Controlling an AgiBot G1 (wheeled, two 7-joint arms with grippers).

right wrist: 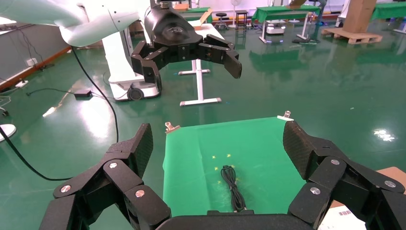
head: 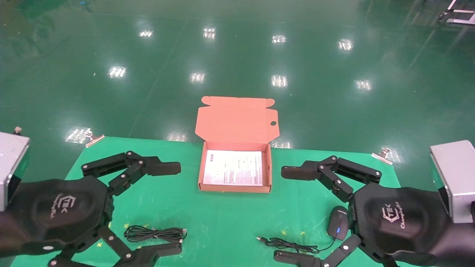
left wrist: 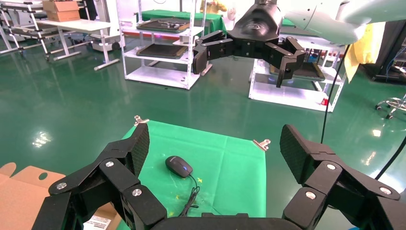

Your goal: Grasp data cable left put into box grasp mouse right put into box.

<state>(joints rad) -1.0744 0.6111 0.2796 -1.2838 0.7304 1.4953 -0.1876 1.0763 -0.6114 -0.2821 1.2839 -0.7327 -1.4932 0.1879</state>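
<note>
Left gripper (head: 169, 209) spread wide over the coiled thin black data cable (head: 155, 233) near the front edge; right gripper (head: 287, 214) spread beside the small black oval mouse (head: 338, 227). Open orange-brown cardboard box (head: 235, 188) sits mid-bench by the back edge.

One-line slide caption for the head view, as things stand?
Both grippers, left gripper and right gripper, hover open over the green mat; data cable and mouse lie before the open box.

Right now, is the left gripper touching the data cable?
Apart. In the right wrist view the left gripper hangs open well above the table, and the data cable lies alone on the green cloth below.
</note>
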